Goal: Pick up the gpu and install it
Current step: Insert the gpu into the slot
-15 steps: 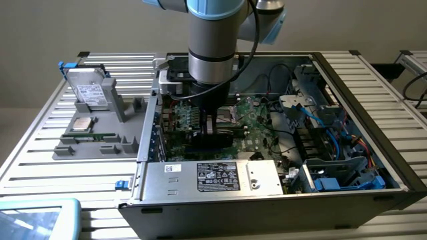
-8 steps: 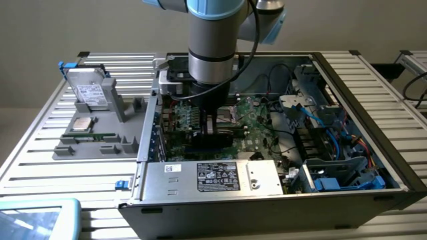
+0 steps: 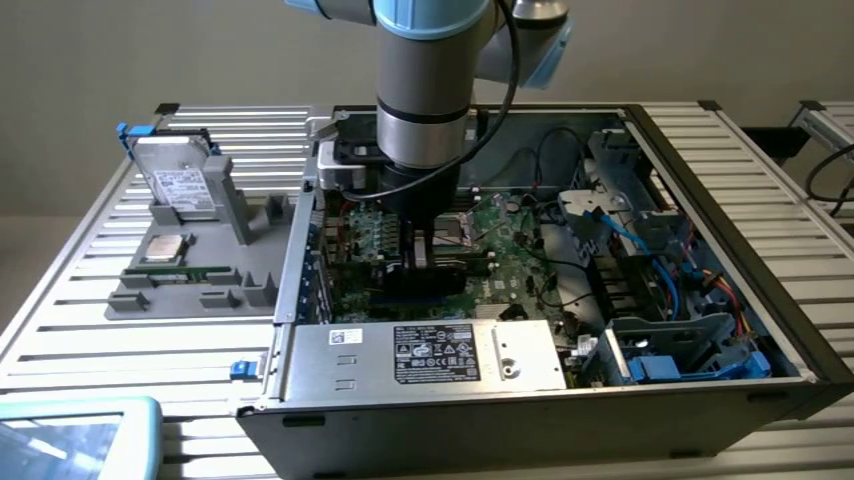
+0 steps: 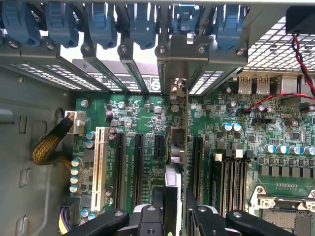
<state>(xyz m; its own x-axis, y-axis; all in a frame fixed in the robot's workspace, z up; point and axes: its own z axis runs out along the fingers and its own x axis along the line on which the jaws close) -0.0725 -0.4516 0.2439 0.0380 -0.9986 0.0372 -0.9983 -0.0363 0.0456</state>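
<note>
A: How many cards did the arm have?

B: One. The gripper (image 4: 180, 195) was set narrow, its two fingers (image 4: 196, 209) pinched on the gpu (image 4: 183, 147). The card stood upright and edge-on over the motherboard (image 4: 133, 123), among the expansion slots. Its metal bracket (image 4: 182, 59) was against the rear wall of the case. I couldn't tell whether it was fully seated.

A: What else did the wrist view give you?

B: Six blue clips (image 4: 101, 22) in a row along that wall, and one white slot (image 4: 101, 167) beside the black ones.

A: And the exterior view?

B: One arm (image 3: 424, 100) reaching down into the open case (image 3: 534, 430), with one labelled power supply (image 3: 414, 352) at the front. On the exterior view's left, well apart from the case, one grey holder (image 3: 134, 300) carried one hard drive (image 3: 180, 185) standing up. One narrow green memory stick (image 3: 180, 272) lay flat on it.
</note>
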